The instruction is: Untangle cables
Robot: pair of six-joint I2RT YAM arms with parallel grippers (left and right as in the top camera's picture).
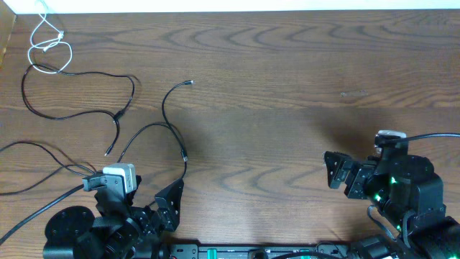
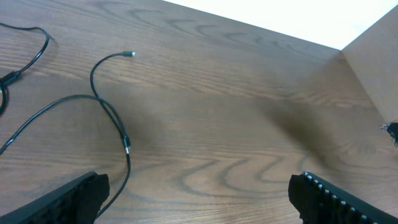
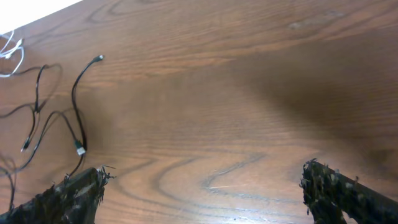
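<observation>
Dark wood-grain table point(image 1: 287, 86) fills every view. Only the overhead camera takes in the whole set of cables: the white cable point(image 1: 47, 42) is looped at the far-left back corner, and the black cables point(image 1: 126, 108) sprawl below and right of it, overlapping one another across the left half of the table. The left wrist view shows more black cable at its left edge besides the nearest black cord. It curves up to a small metal plug point(image 2: 129, 55), then runs down close beside one finger of the left gripper point(image 2: 199, 182), whose jaws are spread wide with nothing between them. The right wrist view shows the black cords small at its left edge, plus a sliver of white at the upper-left corner. The right gripper point(image 3: 205, 169) is likewise spread wide and empty, well apart from them.
</observation>
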